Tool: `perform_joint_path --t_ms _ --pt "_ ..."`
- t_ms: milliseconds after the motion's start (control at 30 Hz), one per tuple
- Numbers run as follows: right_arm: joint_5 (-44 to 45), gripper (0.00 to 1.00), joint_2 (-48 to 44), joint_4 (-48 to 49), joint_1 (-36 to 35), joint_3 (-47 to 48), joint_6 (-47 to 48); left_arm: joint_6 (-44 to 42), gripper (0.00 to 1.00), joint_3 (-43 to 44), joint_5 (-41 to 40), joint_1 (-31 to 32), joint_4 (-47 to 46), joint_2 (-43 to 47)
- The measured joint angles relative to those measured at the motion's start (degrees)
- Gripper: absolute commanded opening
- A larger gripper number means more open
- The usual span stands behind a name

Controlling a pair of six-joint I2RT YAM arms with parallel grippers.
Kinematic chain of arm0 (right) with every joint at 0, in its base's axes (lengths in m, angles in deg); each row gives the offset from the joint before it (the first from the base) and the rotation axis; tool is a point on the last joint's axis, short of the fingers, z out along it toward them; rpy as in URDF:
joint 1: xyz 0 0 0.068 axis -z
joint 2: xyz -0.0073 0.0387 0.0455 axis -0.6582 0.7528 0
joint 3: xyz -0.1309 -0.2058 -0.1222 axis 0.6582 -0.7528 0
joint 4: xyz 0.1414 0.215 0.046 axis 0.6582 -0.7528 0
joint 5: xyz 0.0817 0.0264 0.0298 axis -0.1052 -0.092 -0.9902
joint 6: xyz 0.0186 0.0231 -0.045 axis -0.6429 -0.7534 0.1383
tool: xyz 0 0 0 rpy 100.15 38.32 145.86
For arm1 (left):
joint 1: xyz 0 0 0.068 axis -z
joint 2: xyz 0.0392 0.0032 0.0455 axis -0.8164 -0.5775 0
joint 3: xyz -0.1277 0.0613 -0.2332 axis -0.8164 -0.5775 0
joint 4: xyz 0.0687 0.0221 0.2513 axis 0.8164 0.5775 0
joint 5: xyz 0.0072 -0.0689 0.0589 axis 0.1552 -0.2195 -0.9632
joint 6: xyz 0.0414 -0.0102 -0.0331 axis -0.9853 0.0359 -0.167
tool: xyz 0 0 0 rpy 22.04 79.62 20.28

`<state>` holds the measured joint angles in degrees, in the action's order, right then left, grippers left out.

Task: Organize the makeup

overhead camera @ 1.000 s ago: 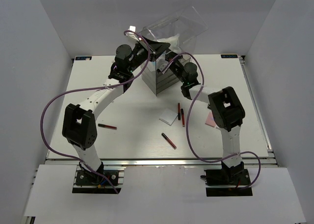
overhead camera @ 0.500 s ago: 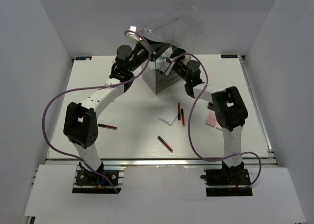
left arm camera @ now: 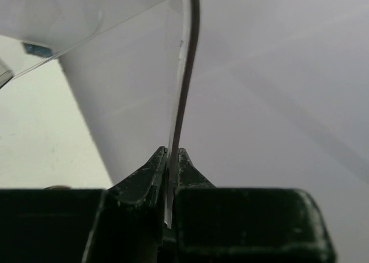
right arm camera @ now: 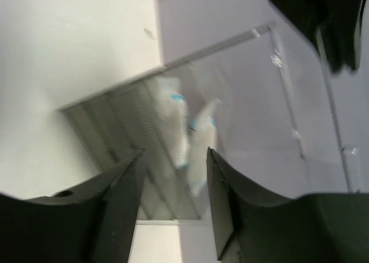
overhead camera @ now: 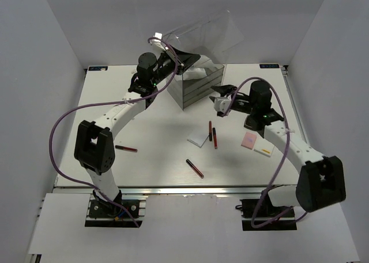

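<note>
My left gripper (overhead camera: 183, 59) is shut on the edge of the clear lid (overhead camera: 207, 32) of the drawer box (overhead camera: 196, 90) and holds it raised; the left wrist view shows its fingers (left arm camera: 155, 165) clamped on the thin lid edge (left arm camera: 183, 90). White packets with blue print (overhead camera: 196, 72) lie in the box top, and they also show blurred in the right wrist view (right arm camera: 184, 124). My right gripper (overhead camera: 218, 94) is open and empty just right of the box. On the table lie red/black pencils (overhead camera: 212, 133), (overhead camera: 195, 168), (overhead camera: 125, 149), a white pad (overhead camera: 198, 138) and a pink palette (overhead camera: 249, 139). The black compact is partly hidden by my right wrist.
A small white card with a yellow mark (overhead camera: 262, 150) lies beside the pink palette. Purple cables loop from both arms over the table. White walls close in the left, right and back sides.
My right gripper has pulled back out of the box top toward the right, and its elbow has swung out to the right. The left gripper still holds the lid up.
</note>
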<state>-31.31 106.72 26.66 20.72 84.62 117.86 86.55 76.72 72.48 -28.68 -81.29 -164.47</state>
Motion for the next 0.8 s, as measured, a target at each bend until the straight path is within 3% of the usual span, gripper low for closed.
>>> perform_joint_path --t_ms 133,333,533,800 --pt "-6.91 0.46 -7.08 -16.94 -1.46 -1.2 0.63 -2.4 0.26 -1.75 0.11 0.0 4.85 1.07" --pt "-10.08 0.46 -12.48 -30.29 -5.57 -11.21 -2.03 -5.22 0.48 -4.22 -1.22 -0.02 13.81 2.03" --pt "-8.52 0.47 -11.96 -32.26 -5.55 -12.35 -6.82 -8.26 0.73 -4.33 -3.82 -0.35 25.88 2.19" --pt "-4.15 0.49 -6.03 -28.3 -5.55 -10.19 -22.82 -12.5 0.78 -5.79 -5.33 0.07 40.94 5.95"
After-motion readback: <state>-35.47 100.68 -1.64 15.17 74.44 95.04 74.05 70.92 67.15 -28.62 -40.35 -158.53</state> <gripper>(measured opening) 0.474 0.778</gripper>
